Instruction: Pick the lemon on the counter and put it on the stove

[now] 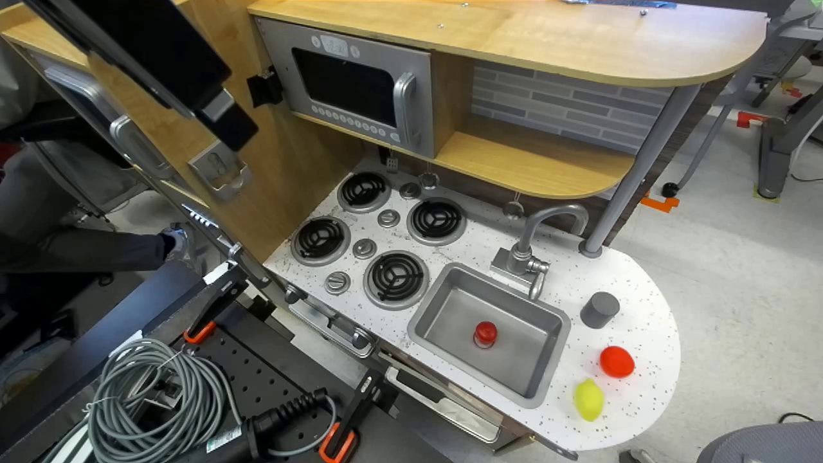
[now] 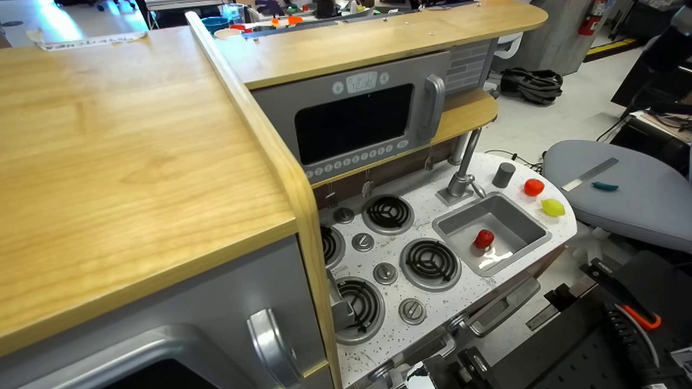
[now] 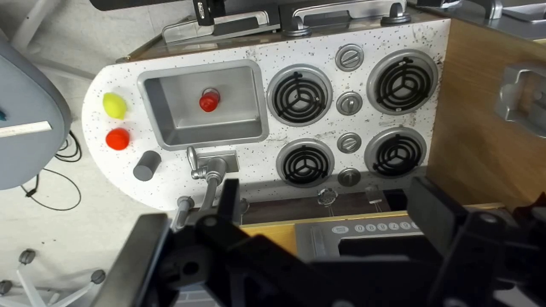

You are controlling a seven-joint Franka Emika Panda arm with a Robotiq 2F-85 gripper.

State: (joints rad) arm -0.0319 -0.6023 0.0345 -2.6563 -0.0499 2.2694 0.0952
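The yellow lemon (image 1: 588, 400) lies on the white speckled counter (image 1: 643, 308) near its rounded end, beside the sink. It also shows in an exterior view (image 2: 553, 207) and in the wrist view (image 3: 114, 105), at upper left. The stove (image 1: 388, 238) has black burners ringed in silver, right of the sink there; it is partly hidden by the wooden cabinet in an exterior view (image 2: 373, 258). In the wrist view my gripper (image 3: 325, 192) is open, with nothing between its fingers, above the unit and far from the lemon. Part of it (image 1: 228, 122) shows dark at top left in an exterior view.
A grey sink basin (image 1: 443, 315) holds a red item (image 1: 485, 333). A red round item (image 1: 617, 362) and a grey cylinder (image 1: 600, 310) stand near the lemon. The faucet (image 1: 528, 238), grey post (image 1: 643, 173), wooden shelf (image 1: 540, 167) and microwave (image 1: 347, 83) rise behind the counter.
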